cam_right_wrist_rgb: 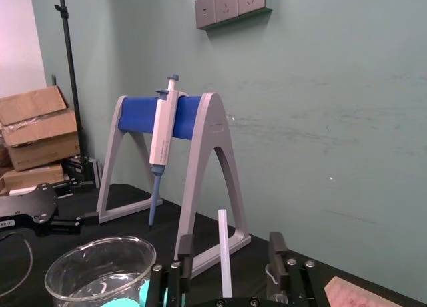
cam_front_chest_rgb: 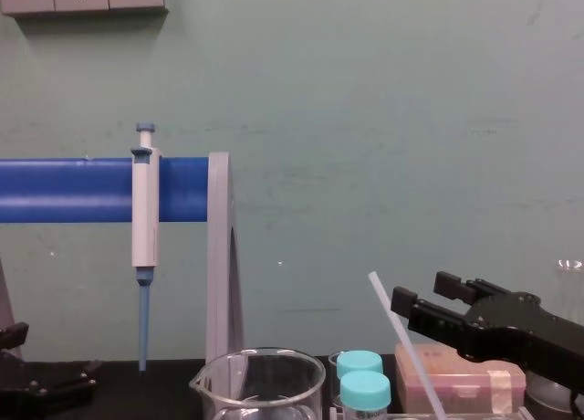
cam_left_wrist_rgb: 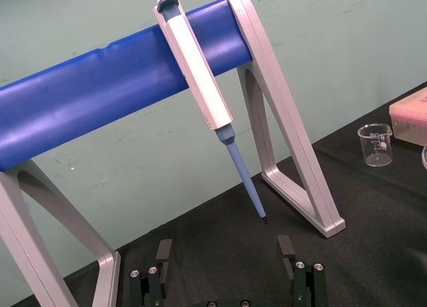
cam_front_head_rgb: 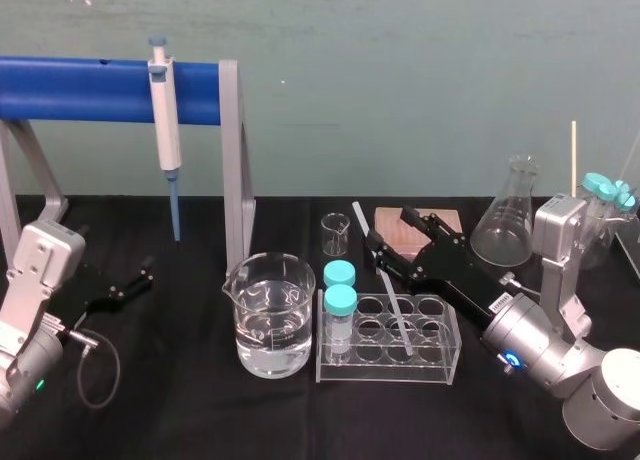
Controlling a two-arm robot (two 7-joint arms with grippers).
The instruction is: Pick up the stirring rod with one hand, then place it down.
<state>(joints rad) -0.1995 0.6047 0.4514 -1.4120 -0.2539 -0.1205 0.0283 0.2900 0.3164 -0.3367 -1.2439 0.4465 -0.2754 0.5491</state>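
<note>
- Where is the stirring rod (cam_front_head_rgb: pixel 393 307) sitting?
- It is leaning in the clear rack (cam_front_head_rgb: pixel 432 368). Its bottom end is poking into a hole and its top is tipping back toward the wall. The rack is propping it up so it is not rolling around.
- What is the right gripper (cam_front_head_rgb: pixel 388 230) doing?
- It is reaching over the rack with its fingers (cam_right_wrist_rgb: pixel 277 253) spread wide, one on each side of the rod. I think they are not squeezing anymore, because gaps are showing.
- Why like that?
- So it can let go of the thin rod.
- And the left gripper (cam_front_head_rgb: pixel 148 275)?
- It is lying low by the black table (cam_front_head_rgb: pixel 200 420) with its fingers apart, holding nothing.
</note>
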